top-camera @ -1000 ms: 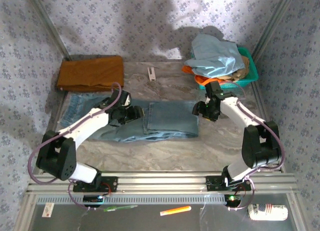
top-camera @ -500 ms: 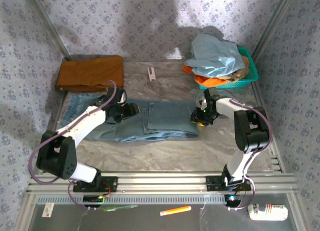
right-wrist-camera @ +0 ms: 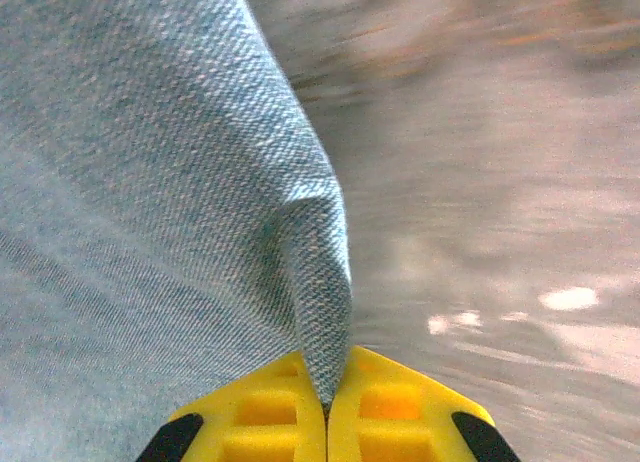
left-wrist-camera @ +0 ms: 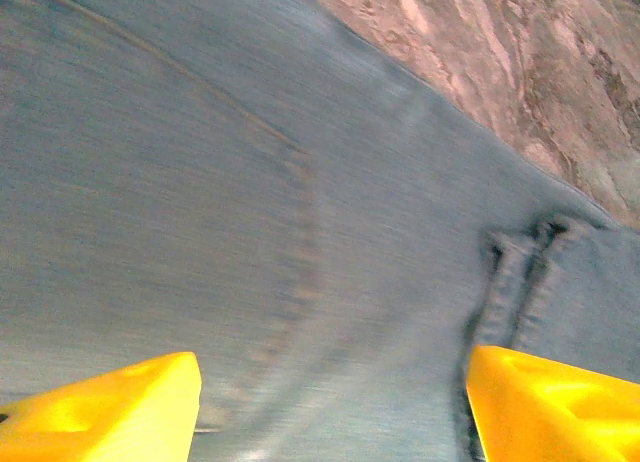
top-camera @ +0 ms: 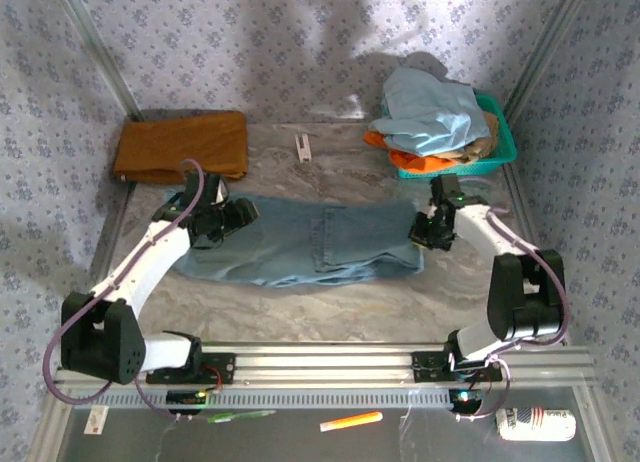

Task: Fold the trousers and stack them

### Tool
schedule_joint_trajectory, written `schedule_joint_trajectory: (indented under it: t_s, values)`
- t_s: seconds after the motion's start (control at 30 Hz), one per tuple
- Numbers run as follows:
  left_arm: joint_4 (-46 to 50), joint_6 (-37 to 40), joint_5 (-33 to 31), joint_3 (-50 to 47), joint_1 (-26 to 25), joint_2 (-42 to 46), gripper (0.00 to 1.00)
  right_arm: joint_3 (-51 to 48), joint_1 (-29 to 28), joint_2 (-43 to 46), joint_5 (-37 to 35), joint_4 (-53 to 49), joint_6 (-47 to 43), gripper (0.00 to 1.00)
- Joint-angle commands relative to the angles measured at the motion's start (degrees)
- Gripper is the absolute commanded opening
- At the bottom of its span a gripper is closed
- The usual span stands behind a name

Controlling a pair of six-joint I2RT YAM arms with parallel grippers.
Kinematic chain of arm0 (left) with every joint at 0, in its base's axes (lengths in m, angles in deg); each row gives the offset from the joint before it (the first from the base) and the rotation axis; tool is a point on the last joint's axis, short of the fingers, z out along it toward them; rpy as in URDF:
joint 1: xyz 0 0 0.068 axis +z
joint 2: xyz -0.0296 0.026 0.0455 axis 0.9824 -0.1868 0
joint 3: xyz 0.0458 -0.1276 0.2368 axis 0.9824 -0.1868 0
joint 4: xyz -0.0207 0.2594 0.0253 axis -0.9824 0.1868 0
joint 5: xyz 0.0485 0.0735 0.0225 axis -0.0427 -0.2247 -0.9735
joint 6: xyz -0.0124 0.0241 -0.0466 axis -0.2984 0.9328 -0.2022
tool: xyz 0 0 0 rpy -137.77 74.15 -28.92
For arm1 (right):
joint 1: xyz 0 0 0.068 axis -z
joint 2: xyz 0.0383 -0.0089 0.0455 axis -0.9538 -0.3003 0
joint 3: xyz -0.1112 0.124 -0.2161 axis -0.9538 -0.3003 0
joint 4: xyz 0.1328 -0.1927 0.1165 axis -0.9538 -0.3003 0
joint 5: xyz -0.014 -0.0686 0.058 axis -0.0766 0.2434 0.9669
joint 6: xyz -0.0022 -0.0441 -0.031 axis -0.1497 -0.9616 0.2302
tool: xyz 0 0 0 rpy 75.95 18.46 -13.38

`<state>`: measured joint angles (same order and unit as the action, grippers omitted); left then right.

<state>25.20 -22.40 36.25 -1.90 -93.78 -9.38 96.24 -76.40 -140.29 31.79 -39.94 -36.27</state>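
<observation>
The right gripper (right-wrist-camera: 325, 402) pinches the right edge of the jeans (top-camera: 310, 244). The left gripper (left-wrist-camera: 332, 382) hangs spread open over their left part. Bare table (top-camera: 330, 302) runs along the near side.

The left arm (top-camera: 150, 257) and the right arm (top-camera: 497, 235) are made of smooth white tubes with fat black joints (top-camera: 100, 342) between them. A thin purple cable (top-camera: 60, 327) runs along each arm in loose loops. Each arm stands on a black base (top-camera: 185, 367) on a silver metal rail (top-camera: 320, 360). A tiny green light (top-camera: 462, 395) glows under each base. The left fingers (left-wrist-camera: 110, 412) are bright yellow plastic wedges. The right fingers (right-wrist-camera: 260, 417) are yellow too, with square hollows and black corners.
</observation>
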Motion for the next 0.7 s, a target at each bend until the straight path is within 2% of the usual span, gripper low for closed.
schedule_joint_trajectory:
  t_s: [0.0,0.17,0.3,0.5,0.67]
  values:
    - [2.8,0.4,-2.5,-0.8,0.9,2.5,0.71,6.1,6.3,1.0,-16.0,-10.3,-0.1,0.00]
    - [5.2,0.6,-5.3,-2.2,1.0,4.6,0.72,16.5,13.0,-0.6,-21.6,-16.2,-3.0,0.00]
    - [4.1,-0.5,-7.8,-4.9,1.3,4.5,0.72,22.6,13.9,-0.6,-24.8,-19.5,-4.7,0.00]
    - [2.1,-1.3,-10.0,-6.2,1.7,1.2,0.70,27.8,6.2,1.0,-17.5,-21.9,-6.5,0.00]
    - [-0.5,-1.5,-13.0,-8.1,2.2,-2.3,0.60,31.6,-5.4,3.2,-13.8,-23.3,-4.9,0.00]
